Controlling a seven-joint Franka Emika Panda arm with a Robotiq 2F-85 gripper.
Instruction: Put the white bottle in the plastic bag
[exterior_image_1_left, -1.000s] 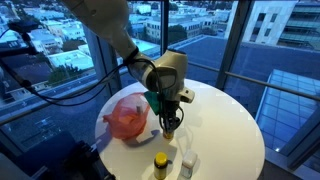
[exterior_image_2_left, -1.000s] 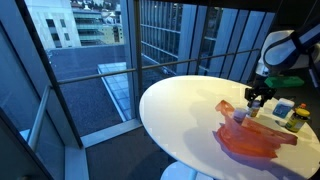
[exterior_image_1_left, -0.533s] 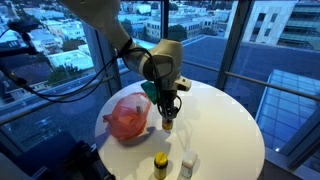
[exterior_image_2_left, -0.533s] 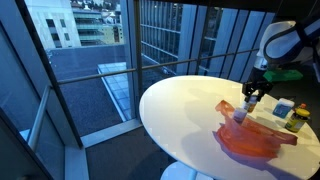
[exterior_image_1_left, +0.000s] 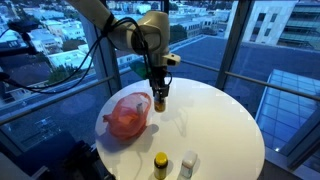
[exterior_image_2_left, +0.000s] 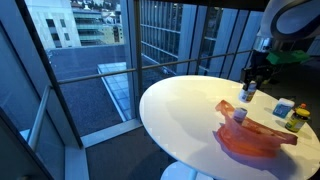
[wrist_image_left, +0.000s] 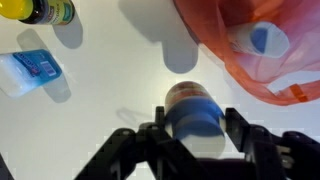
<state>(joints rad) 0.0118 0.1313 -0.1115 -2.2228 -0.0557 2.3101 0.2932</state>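
Note:
My gripper (exterior_image_1_left: 159, 100) is shut on a white bottle with a blue label and a white cap (wrist_image_left: 192, 110). It holds the bottle in the air above the round white table (exterior_image_1_left: 220, 130), just beside the red plastic bag (exterior_image_1_left: 125, 115). In an exterior view the gripper (exterior_image_2_left: 248, 92) hangs above the far end of the bag (exterior_image_2_left: 255, 140). In the wrist view the bag (wrist_image_left: 225, 45) lies at the upper right, with a white and blue object (wrist_image_left: 262, 40) showing inside it.
A yellow-capped bottle (exterior_image_1_left: 160, 165) and a small white and blue packet (exterior_image_1_left: 187, 165) stand near the table's edge; both also show in the wrist view, the bottle (wrist_image_left: 40, 10) and the packet (wrist_image_left: 30, 72). Glass walls surround the table.
The gripper has lifted the bottle off the table and carried it up and towards the bag's far side. The bag and the other items have not moved.

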